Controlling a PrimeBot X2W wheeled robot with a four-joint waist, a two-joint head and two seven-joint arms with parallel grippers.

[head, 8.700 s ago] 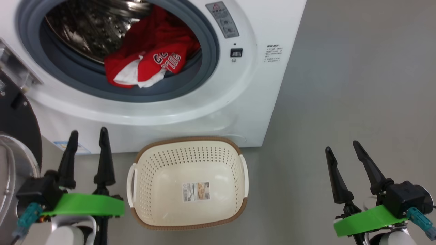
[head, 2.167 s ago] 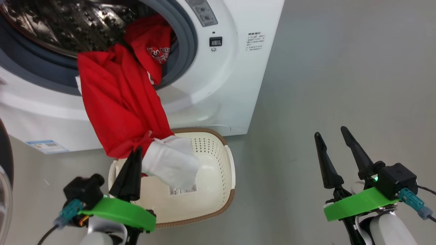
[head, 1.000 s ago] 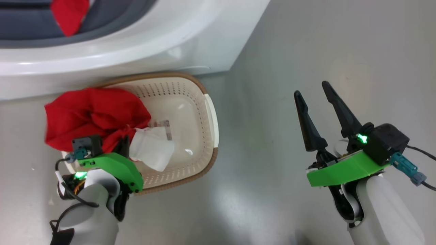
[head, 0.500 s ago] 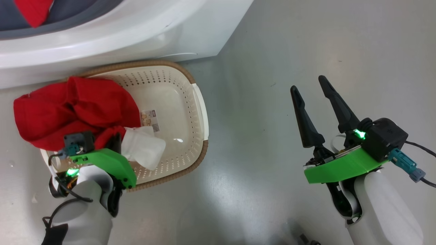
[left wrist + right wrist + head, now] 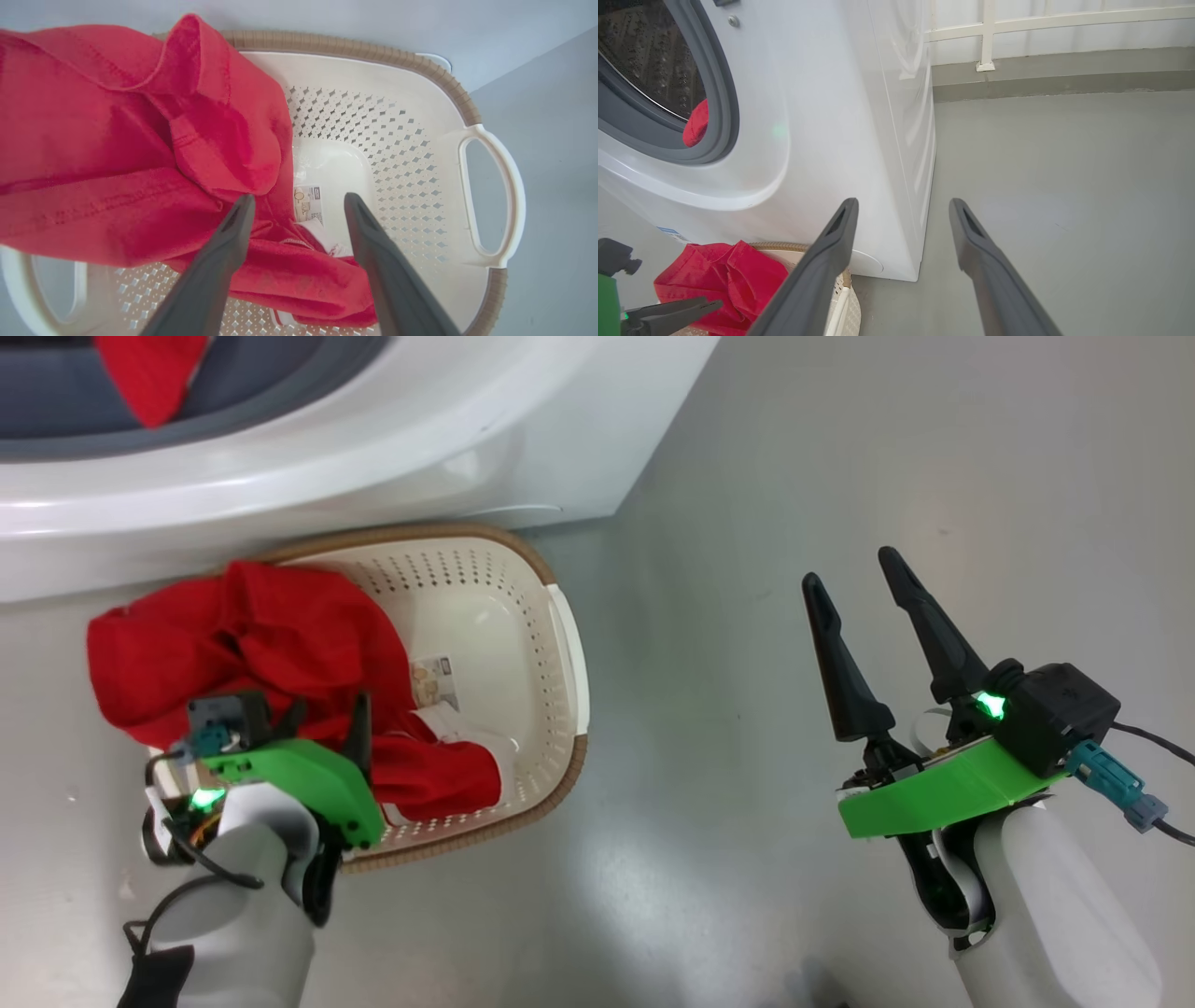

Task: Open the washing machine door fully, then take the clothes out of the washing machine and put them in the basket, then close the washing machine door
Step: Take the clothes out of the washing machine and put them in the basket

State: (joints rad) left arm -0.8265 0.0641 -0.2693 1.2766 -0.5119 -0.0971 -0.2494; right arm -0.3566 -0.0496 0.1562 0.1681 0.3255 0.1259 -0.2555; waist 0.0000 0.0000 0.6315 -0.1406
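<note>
White washing machine (image 5: 373, 457) stands directly behind the basket, nearly touching its back rim; the grey floor (image 5: 747, 476) spreads out to the right of the basket; the bright red clothes (image 5: 280, 635) are heaped over the left half of the cream perforated basket (image 5: 495, 583), one fold spilling outward over its left rim, another lying low along its front wall; a smaller piece of red fabric (image 5: 140, 373) sits up behind the basket, in the machine's grey-ringed opening; the left gripper (image 5: 331, 700) hangs over the basket's front left part, its two dark fingers spread apart with nothing pinched between them, the red cloth lying loose beneath; the right gripper (image 5: 848, 565) is well to the right of the basket, over bare floor, fingers also wide apart and empty; a small sticker (image 5: 431, 674) shows on the basket's floor, just right of the red heap.
</note>
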